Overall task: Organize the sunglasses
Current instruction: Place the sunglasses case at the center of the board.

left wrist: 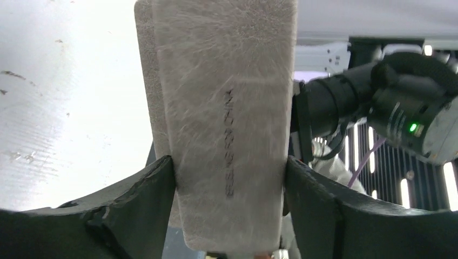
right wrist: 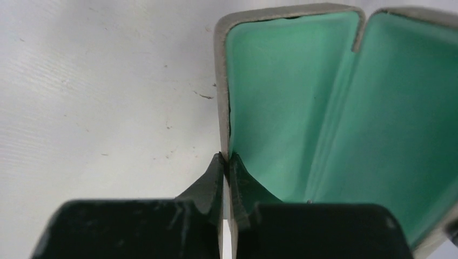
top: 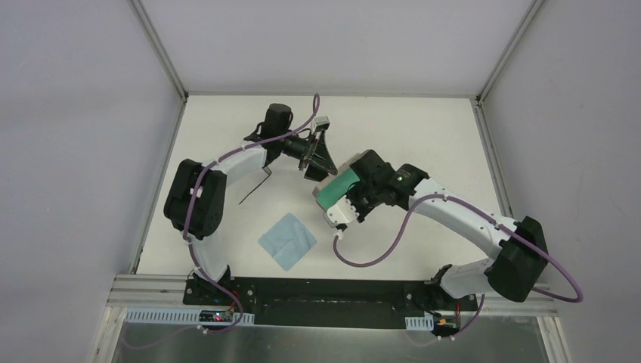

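From above, both arms reach to the middle of the white surface [top: 408,128] and meet at one case [top: 336,189]. It is held open in the air with its green lining up. A light blue cloth [top: 287,240] lies flat nearer the arm bases, well apart from the case. This overhead view alone shows a thin black line [top: 253,190] on the surface just beside the left arm. It may be an arm of the sunglasses, but it is too fine and too hidden by the arm to be sure. Neither wrist view shows it.

The left wrist view gives what the overhead one hides. The left tool [left wrist: 229,178] is open around the case [left wrist: 227,81], with one dark finger [left wrist: 146,199] at each long side of its fuzzy beige shell. A row of stamped letters runs down the shell, too blurred to read. The right arm's wrist [left wrist: 410,118], with a small green light, shows just to the right of the case.

The right wrist view shows the inside instead. The case [right wrist: 281,91] stands open, its two halves lined in smooth green and edged in beige. The right tool [right wrist: 227,162] is pinched shut on the thin rim of the nearer half, one fingertip outside the wall and one inside against the lining. To the left of the case is bare surface with a few small dark specks.
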`<state>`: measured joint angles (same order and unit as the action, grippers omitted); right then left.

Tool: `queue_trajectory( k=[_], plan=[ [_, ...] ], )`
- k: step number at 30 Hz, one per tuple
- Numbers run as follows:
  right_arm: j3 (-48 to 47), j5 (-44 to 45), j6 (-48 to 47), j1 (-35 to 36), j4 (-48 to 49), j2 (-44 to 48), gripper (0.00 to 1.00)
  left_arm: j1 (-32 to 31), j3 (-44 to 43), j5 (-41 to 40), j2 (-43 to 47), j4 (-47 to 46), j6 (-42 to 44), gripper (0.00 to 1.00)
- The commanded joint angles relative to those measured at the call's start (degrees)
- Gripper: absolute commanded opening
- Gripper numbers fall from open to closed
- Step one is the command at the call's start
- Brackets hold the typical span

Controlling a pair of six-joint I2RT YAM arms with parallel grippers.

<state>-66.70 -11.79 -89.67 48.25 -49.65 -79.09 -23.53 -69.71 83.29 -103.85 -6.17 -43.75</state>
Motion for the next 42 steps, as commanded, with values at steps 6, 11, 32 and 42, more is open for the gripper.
queue_trajectory(
  k=[6,11,32,42],
  plan=[
    [7.50,-1.13,14.90,3.26,7.76,2.70,0.00,0.96,-13.16,-35.70,2.98,37.11,36.07,0.97],
    [12.25,1.51,24.35,3.23,14.69,1.70,0.00,1.97,-17.81,-66.05,4.45,42.00,40.60,0.99],
    [5.17,10.43,37.55,-0.37,19.33,-20.47,0.00,11.68,-10.65,-67.49,17.66,45.28,46.91,0.97],
    [0.66,11.14,37.81,-0.83,15.79,-20.44,0.18,13.07,-6.90,-62.76,19.77,46.83,50.26,0.92]
  ],
)
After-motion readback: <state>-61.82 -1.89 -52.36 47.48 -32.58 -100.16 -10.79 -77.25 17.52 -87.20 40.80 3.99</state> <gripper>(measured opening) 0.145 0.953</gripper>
